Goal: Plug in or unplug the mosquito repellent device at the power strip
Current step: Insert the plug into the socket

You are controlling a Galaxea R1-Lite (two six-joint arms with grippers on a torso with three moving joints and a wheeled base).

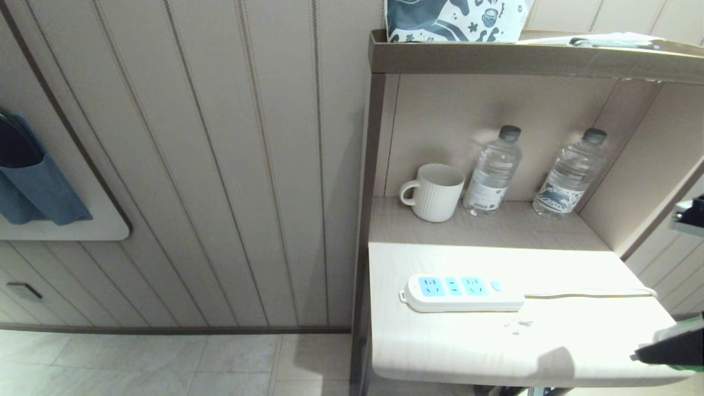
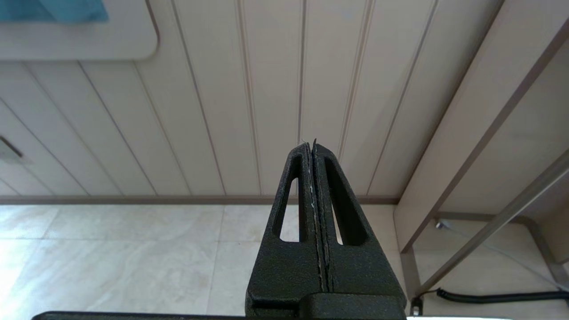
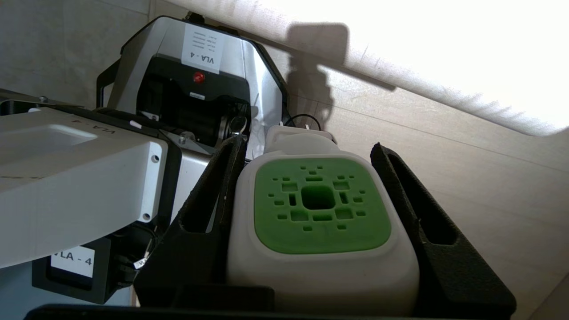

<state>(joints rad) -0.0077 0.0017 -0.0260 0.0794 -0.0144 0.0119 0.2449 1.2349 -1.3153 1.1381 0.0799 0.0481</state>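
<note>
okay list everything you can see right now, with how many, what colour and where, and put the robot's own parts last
power strip: 1, white with light-blue sockets, nothing plugged in, on the white table top
cord: 1, white, running from the strip to the table's right edge
table: 1, white top, under the shelf niche
mug: 1, white ribbed, left in the niche
water bottles: 2, clear with dark caps, right of the mug
patterned bag: 1, dark blue and white, on the top shelf
mosquito repellent device: 1, white and green, between the right gripper's fingers
right gripper: black, at the table's lower right edge
left gripper: black, shut, above the floor tiles
</note>
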